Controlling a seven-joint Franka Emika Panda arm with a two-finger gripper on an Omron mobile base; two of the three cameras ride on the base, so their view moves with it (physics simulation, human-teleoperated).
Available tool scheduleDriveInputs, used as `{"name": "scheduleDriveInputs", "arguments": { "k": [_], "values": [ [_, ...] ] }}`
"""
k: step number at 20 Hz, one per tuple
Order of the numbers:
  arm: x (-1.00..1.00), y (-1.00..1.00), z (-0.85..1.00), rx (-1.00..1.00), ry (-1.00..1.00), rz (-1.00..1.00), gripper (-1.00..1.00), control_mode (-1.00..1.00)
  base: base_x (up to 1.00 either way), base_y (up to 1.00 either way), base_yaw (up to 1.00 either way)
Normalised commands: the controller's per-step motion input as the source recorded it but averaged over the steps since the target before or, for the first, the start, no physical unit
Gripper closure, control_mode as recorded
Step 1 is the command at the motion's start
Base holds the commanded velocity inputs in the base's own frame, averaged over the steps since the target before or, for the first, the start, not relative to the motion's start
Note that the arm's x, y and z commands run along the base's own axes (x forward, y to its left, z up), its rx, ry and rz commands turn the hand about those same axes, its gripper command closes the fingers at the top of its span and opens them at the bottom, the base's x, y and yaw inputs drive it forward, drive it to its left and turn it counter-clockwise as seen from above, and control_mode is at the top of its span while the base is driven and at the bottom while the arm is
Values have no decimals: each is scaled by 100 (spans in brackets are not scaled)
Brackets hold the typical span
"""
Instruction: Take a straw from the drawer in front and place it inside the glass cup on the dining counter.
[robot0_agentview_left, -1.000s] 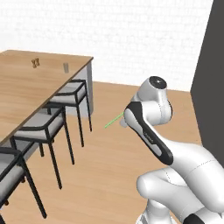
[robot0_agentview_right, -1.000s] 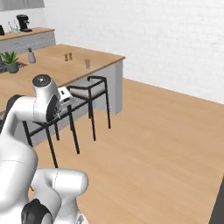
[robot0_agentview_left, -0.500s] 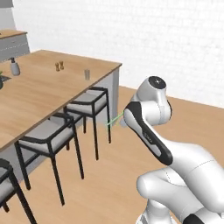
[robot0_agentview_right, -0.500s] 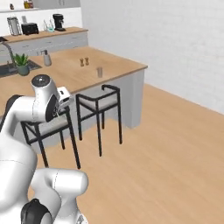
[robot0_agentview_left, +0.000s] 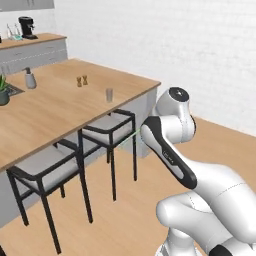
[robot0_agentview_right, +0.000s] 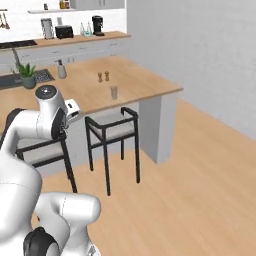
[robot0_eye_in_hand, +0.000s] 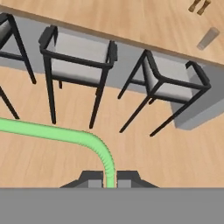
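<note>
My gripper (robot0_eye_in_hand: 110, 180) is shut on the light green straw (robot0_eye_in_hand: 52, 131), which runs from between the fingertips out to the left edge of the hand view. In the left base view, a short piece of the straw (robot0_agentview_left: 131, 136) pokes out from behind my forearm, above the floor beside the stools. The glass cup (robot0_agentview_left: 109, 95) (robot0_agentview_right: 114, 92) (robot0_eye_in_hand: 208, 38) stands upright near the end of the dining counter (robot0_agentview_left: 60, 107) (robot0_agentview_right: 145, 85) (robot0_eye_in_hand: 109, 17), well away from my gripper. The drawer is out of view.
Black-framed stools with grey seats (robot0_agentview_left: 107, 125) (robot0_agentview_right: 112, 132) (robot0_eye_in_hand: 173, 81) line the counter's near side. Two brown shakers (robot0_agentview_left: 82, 80) (robot0_agentview_right: 103, 77) stand behind the cup. A potted plant (robot0_agentview_right: 27, 76) and a soap bottle (robot0_agentview_right: 61, 70) sit further along. Open wooden floor lies to the right.
The whole picture has shifted: the base has moved, so the counter, stools and cup now sit nearer and more central. The straw stays in my shut gripper.
</note>
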Motion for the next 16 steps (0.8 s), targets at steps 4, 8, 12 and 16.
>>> {"name": "scheduleDriveInputs", "arguments": {
  "k": [4,8,12,16],
  "values": [
    [0,0,0,0,0,0,100,100,72,-83,37],
    [0,0,0,0,0,0,100,100,72,-84,37],
    [0,0,0,0,0,0,100,100,73,-83,37],
    [0,0,0,0,0,0,100,100,72,-82,37]
  ]
}}
